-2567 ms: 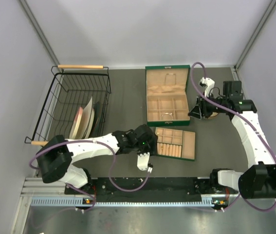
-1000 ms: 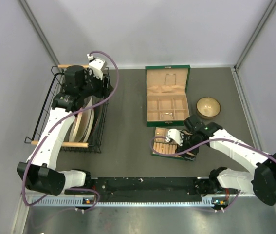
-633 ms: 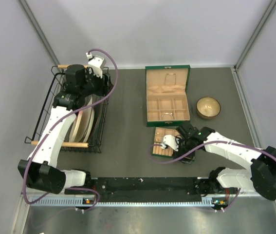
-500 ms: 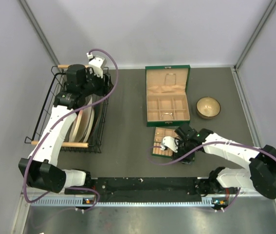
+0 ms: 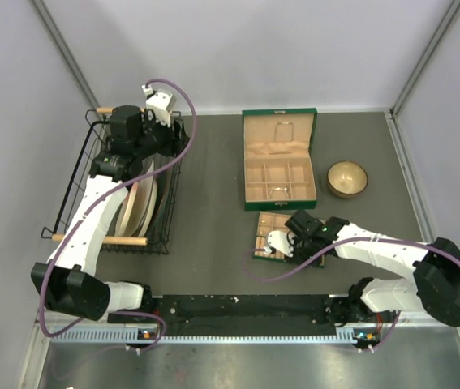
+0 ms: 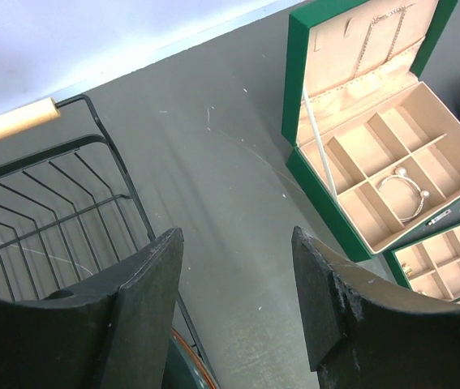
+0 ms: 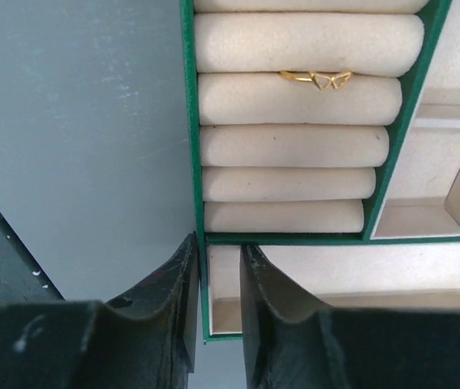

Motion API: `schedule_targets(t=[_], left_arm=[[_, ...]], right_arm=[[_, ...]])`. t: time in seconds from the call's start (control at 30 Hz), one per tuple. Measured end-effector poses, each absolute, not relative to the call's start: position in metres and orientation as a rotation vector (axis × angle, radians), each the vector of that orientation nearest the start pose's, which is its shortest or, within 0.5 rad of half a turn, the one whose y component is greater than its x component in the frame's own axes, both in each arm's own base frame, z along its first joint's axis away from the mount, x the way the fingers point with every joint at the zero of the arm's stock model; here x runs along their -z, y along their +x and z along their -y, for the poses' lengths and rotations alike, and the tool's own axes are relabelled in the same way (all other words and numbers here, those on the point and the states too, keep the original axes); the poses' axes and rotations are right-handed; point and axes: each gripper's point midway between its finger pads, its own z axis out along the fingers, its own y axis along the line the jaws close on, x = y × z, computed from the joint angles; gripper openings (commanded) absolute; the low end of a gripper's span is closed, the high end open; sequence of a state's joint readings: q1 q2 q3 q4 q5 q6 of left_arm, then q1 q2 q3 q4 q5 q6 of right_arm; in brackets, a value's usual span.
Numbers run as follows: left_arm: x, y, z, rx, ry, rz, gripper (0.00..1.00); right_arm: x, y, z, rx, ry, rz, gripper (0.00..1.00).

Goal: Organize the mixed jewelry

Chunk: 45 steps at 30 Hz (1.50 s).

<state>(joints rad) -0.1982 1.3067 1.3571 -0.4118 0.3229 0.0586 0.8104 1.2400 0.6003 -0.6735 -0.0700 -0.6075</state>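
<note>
the ring (image 7: 317, 79) is shiny gold-coloured metal. the rolls (image 7: 294, 146) under it look like soft matt cream cloth. the table (image 7: 75, 121) is matt dark grey, the rack (image 6: 51, 203) black wire with a wooden handle (image 6: 10, 123).

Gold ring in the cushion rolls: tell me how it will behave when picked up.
The gold ring looks thin and tiny, so probably very light and easy to drop. Wedged between cushion rolls, it may resist slightly, then pop free. Its band would likely roll if dropped.

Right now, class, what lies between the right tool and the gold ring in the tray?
Between the gold ring and the right tool: bare cream rolls, then the tray's green wall. The right wrist view shows it.
</note>
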Motion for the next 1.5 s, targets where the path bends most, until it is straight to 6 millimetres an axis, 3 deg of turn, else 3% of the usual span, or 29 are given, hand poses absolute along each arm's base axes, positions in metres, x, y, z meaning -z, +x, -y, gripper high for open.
schedule_targets(t=[0.17, 0.5, 1.0, 1.23, 1.5], left_arm=[[-0.318, 0.388, 0.132, 0.405, 0.453, -1.87, 0.62], [-0.31, 0.396, 0.132, 0.406, 0.448, -1.885, 0.62], [-0.306, 0.401, 0.132, 0.406, 0.444, -1.891, 0.62], [-0.302, 0.404, 0.136, 0.43, 0.449, -1.903, 0.62], [-0.305, 0.4, 0.144, 0.473, 0.489, -1.888, 0.62]], right_arm=[[-0.014, 0.14, -0.135, -0.137, -1.918, -2.183, 0.0], [-0.019, 0.136, -0.137, -0.14, -1.93, -2.161, 0.0], [-0.105, 0.127, -0.156, -0.2, -1.906, -2.01, 0.0], [-0.129, 0.149, -0.153, -0.078, -1.907, -1.968, 0.0], [-0.147, 0.201, -0.15, 0.009, -1.906, -1.94, 0.0]])
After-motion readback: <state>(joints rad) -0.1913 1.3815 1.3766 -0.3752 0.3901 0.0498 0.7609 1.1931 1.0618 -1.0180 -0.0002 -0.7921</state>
